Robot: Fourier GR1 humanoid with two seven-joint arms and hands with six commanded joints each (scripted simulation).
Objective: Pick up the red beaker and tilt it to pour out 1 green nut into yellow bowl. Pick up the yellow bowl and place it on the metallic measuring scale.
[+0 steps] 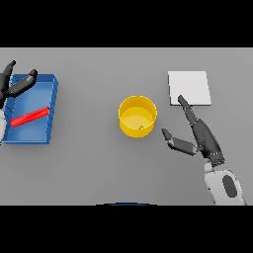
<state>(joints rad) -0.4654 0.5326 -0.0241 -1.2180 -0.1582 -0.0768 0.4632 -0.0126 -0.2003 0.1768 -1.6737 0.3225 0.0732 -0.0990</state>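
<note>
Right of the yellow bowl (138, 116), the right hand (201, 138) hovered with fingers released. Inside the bowl lay a green nut (141, 127). Far left, the red beaker (30, 117) lay in a blue tray (49, 106) beneath the released left hand (16, 85); the metallic scale (189, 87) sat right, beyond.

The left hand (15, 84) is cut off by the picture's left edge; the green nut (141, 127) shows as a speck.

L hand (17, 85) open, R hand (200, 134) open
</note>
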